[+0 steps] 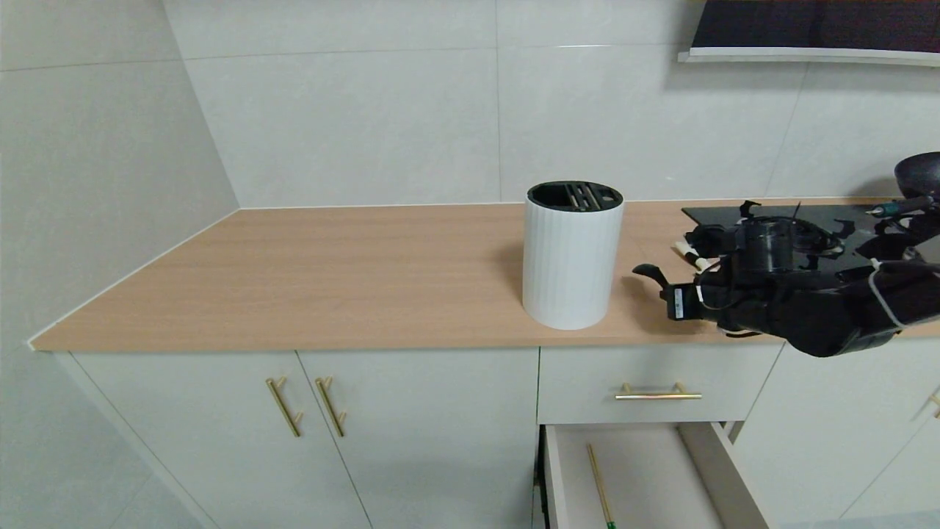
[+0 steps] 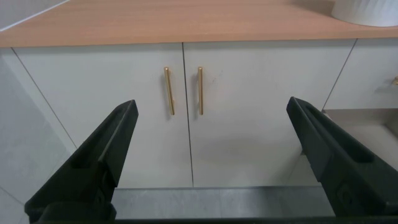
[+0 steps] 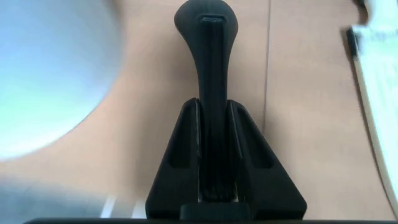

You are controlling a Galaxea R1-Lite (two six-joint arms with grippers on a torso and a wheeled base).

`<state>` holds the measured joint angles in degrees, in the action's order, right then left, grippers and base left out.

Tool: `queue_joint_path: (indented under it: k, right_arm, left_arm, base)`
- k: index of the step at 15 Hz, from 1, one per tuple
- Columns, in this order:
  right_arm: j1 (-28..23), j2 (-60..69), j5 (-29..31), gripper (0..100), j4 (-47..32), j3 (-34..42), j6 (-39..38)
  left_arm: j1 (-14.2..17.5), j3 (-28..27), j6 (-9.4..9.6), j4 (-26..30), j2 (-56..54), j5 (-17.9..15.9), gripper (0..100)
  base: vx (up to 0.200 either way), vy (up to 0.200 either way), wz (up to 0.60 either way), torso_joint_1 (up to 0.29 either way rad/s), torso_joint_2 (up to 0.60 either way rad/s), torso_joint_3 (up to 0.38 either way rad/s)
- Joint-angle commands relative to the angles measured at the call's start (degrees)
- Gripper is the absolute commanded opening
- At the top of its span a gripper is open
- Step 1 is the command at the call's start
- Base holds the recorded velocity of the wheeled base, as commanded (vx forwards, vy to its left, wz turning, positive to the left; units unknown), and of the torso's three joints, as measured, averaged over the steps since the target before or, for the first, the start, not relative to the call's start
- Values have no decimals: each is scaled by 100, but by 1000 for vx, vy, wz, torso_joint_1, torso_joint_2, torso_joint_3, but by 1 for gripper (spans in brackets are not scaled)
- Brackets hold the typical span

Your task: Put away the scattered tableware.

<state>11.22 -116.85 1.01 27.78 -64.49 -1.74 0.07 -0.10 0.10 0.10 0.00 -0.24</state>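
Observation:
A white ribbed cylindrical holder [image 1: 571,257] with a black slotted top stands on the wooden counter [image 1: 330,272]. My right gripper [image 1: 649,273] hovers low over the counter just right of the holder, shut on a black handle; in the right wrist view the gripper [image 3: 208,22] points along the wood, beside the blurred holder [image 3: 50,81]. A white-ended utensil lies on the counter behind the right arm, to the side of the gripper. My left gripper [image 2: 212,107] hangs open below counter height, facing the cabinet doors.
A black cooktop [image 1: 778,214] and a dark wok [image 1: 919,175] sit at the counter's right end. Below, a white drawer [image 1: 705,470] stands pulled out with one thin chopstick [image 1: 598,477] inside. Cabinet doors with gold handles [image 2: 183,90] face the left gripper. The counter's left half is bare.

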Motion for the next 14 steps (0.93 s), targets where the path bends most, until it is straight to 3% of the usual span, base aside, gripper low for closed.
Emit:
queue_joint_path:
  k: [1, 8, 14]
  right_arm:
    - [223, 1331, 13, 0, -265, 824, -107]
    - [373, 3423, -163, 0, -2189, 1975, -423]
    - [381, 3783, -207, 0, -2479, 2590, -423]
  left_arm:
    - [1, 1, -1, -1, 0, -2, 100]
    - [1, 1, -1, -1, 0, -2, 100]
    - [1, 1, -1, -1, 0, -2, 100]
  base:
    - [0, 0, 0, 0, 0, 0]
    - [0, 0, 0, 0, 0, 0]
    - [0, 0, 0, 0, 0, 0]
